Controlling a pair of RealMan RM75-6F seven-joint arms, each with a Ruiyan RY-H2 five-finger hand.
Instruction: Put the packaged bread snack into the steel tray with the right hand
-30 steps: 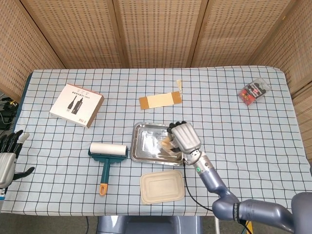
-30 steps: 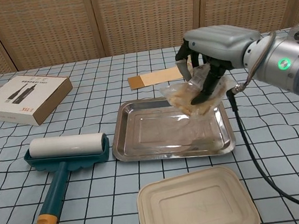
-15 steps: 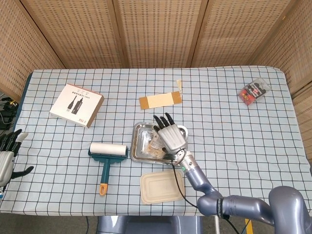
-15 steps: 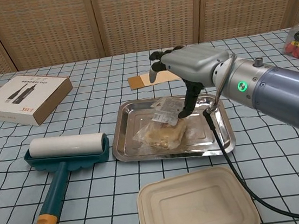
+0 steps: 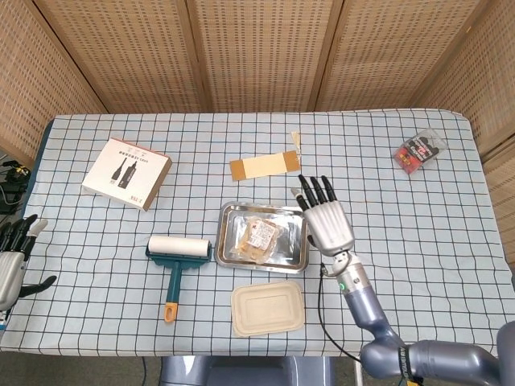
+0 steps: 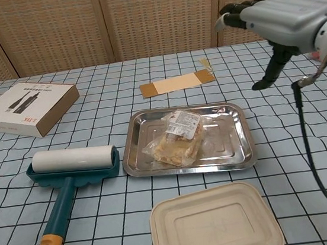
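Bread snack (image 6: 176,139) is seen lying flat inside the steel tray (image 6: 245,148), left of centre, touching nothing else. Right hand (image 6: 282,17) is raised beside the tray's right edge, fingers spread, nothing held. Placement is judged done; only clearing the arm away seems called for. Left hand (image 5: 12,257) is parked at the table's left edge, fingers apart, empty. Noted nearby: lint roller (image 6: 68,170) left of tray, lidded container (image 6: 215,224) in front, box (image 6: 27,108), cardboard strip (image 6: 176,84) behind. Nothing is seen blocking the withdrawal.
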